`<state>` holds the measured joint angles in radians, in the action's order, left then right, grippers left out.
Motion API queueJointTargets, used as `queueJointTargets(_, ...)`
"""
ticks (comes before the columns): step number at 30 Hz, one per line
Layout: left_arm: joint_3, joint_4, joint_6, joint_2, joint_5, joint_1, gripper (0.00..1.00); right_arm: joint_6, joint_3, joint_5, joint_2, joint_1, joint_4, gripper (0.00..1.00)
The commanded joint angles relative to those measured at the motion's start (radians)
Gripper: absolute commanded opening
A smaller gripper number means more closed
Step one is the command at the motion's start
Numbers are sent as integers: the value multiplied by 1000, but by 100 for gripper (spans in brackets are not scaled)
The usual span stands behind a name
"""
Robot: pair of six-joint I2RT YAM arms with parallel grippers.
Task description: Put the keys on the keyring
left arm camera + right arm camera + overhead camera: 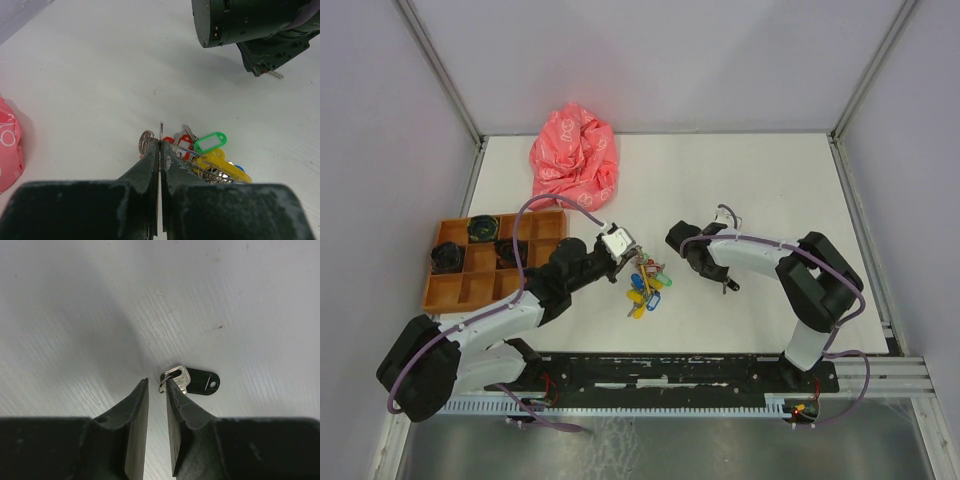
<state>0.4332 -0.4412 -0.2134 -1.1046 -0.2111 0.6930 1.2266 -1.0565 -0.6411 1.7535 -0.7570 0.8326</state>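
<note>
My left gripper [161, 142] is shut on the thin wire of the keyring [161, 128], which stands on edge above the table. A bunch hangs by it: a green tag [210, 142], a yellow tag [223, 165], red plastic pieces [186, 142] and silver keys; I cannot tell whether a red piece is a key head. The bunch also shows in the top view [646, 283]. My right gripper [157, 381] is narrowly open over the silver key [199, 381] with a black tag, which lies flat. Its small split ring [164, 383] sits against the right fingertip [174, 390].
An orange compartment tray [453, 290] with dark parts stands at the left. A pink crumpled cloth [574, 154] lies at the back. The right arm's wrist [250, 22] hangs close beyond the bunch in the left wrist view.
</note>
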Motion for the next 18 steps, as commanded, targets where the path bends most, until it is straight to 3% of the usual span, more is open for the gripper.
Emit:
queueJointTargets(1,51,-27,14,2,-4,-3,3,37,-13,-63,12,8,29,28)
queueJointTargets(11,54,-25,14,-4,-13,-3,3,49,-1,-63,30,10,36,24)
queueJointTargets(18,55,-24,13,0,-14,-3,3,39,4,-62,13,9,37,11)
